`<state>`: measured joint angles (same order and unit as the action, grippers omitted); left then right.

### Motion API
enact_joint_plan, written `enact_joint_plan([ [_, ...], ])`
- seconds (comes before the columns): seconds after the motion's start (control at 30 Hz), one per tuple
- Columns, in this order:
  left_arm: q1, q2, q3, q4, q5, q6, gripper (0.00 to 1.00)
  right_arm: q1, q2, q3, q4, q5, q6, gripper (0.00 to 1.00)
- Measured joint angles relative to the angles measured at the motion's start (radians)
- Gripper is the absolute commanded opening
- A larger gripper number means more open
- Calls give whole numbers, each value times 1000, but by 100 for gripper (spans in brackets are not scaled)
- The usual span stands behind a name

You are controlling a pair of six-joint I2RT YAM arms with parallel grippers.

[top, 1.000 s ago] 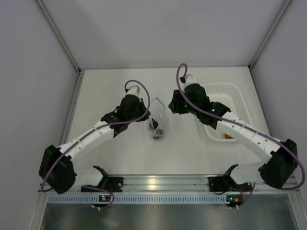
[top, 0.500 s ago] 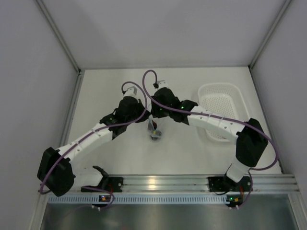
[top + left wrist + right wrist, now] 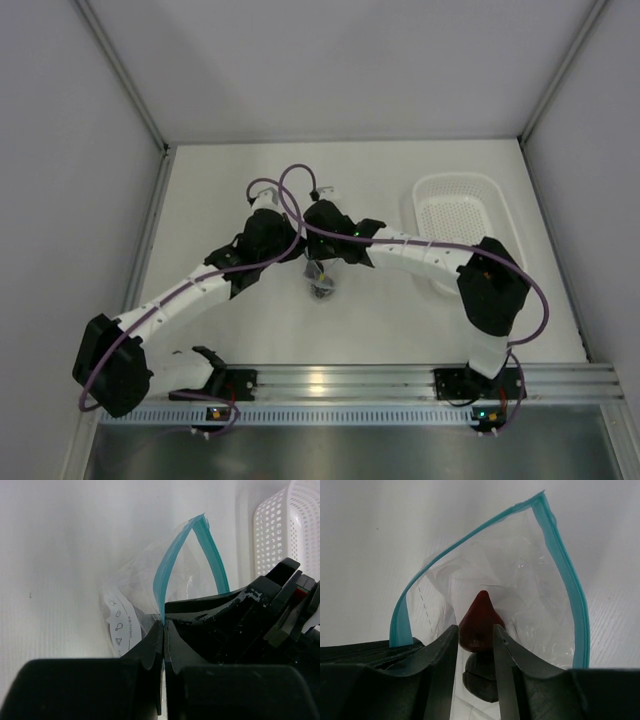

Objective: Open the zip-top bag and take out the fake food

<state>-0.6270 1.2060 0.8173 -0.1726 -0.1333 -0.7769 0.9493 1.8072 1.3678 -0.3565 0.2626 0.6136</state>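
Black fingers of the left gripper [image 3: 163, 630] are pressing together on the light blue zip strip [image 3: 162, 585] of the zip-top bag [image 3: 135, 580], holding its mouth gaping. The right gripper [image 3: 474, 628] is sitting at that mouth, fingers parted, flanking a maroon fake food piece [image 3: 479, 615]; contact is unclear. A dark purple-black piece [image 3: 480, 680] is lying at its 6 o'clock, inside the bag. A white perforated basket [image 3: 460, 190] is sitting at the bag's 2 o'clock on the white table [image 3: 230, 180].
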Motion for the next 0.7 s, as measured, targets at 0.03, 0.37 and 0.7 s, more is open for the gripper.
enact_joint_plan([
  [0.03, 0, -2, -6, 0, -7, -2, 0, 0, 5, -2, 6, -6, 6, 39],
  [0.37, 0, -9, -95, -2, -68, -12, 0, 11, 85, -48, 73, -85, 47, 48],
  [0.7, 0, -55, -156, 3, -104, -18, 0, 59, 87, -105, 103, -145, 53, 57],
])
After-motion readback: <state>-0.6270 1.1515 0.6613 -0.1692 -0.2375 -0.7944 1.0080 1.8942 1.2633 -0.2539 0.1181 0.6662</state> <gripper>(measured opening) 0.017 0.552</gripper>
